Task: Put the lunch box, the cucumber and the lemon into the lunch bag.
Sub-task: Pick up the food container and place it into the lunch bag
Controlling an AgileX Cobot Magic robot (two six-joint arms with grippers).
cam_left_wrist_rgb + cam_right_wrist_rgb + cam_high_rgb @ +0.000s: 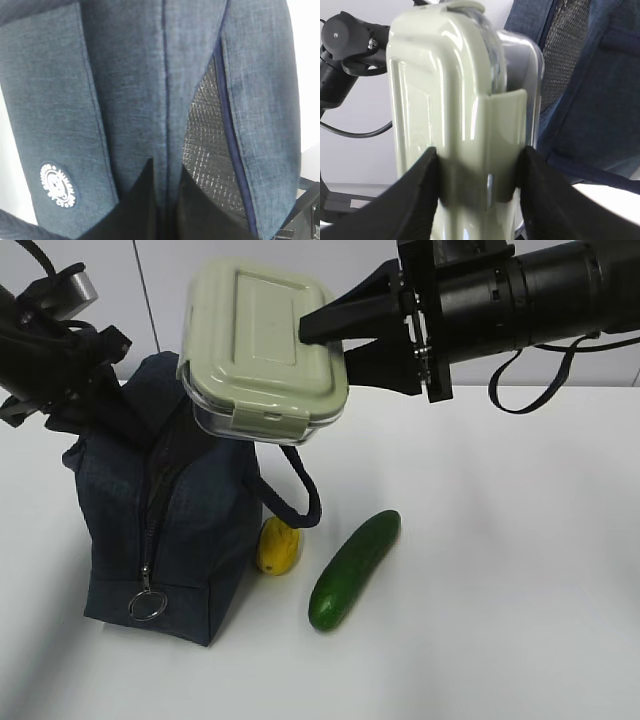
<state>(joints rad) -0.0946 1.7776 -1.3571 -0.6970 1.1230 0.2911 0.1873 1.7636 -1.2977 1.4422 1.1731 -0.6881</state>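
The navy lunch bag (175, 530) stands on the white table at the left, its zipper open with a metal ring pull (147, 606). My left gripper (167, 175) is shut on the bag's fabric edge beside the silver lining (207, 150); the round white logo (58, 184) shows on its side. My right gripper (335, 340) is shut on the lunch box (262, 350), clear with a sage-green lid, and holds it tilted in the air above the bag's top; it also shows in the right wrist view (460, 115). The lemon (278, 546) and cucumber (354, 569) lie on the table right of the bag.
A bag handle loop (300, 495) hangs over the lemon. White table (500, 590) stretches to the right and front. The left arm (50, 350) reaches in at the upper left behind the bag.
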